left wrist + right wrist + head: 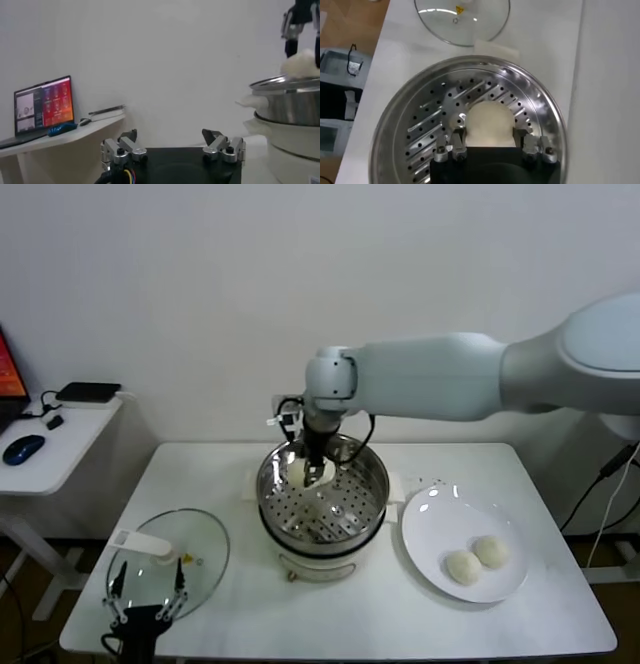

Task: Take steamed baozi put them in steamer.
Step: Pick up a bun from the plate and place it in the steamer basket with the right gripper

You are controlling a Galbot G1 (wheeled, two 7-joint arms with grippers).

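My right gripper (311, 474) is over the shiny perforated steamer (375, 484) and is shut on one cream-white baozi (297, 472). In the right wrist view that baozi (490, 117) sits squeezed between the two fingers of the gripper (489, 132), well above the steamer floor (425, 120). The left wrist view shows the same baozi (301, 65) above the steamer rim (287, 85). Two more baozi (462, 567) (491, 551) lie on the white plate (420, 529). My left gripper (147, 589) is parked open at the table's front left, holding nothing (172, 137).
The glass lid (195, 544) with its white handle lies flat left of the steamer, also visible in the right wrist view (462, 15). A side table to the left carries a mouse (22, 449) and a laptop (45, 102). A wall stands behind the table.
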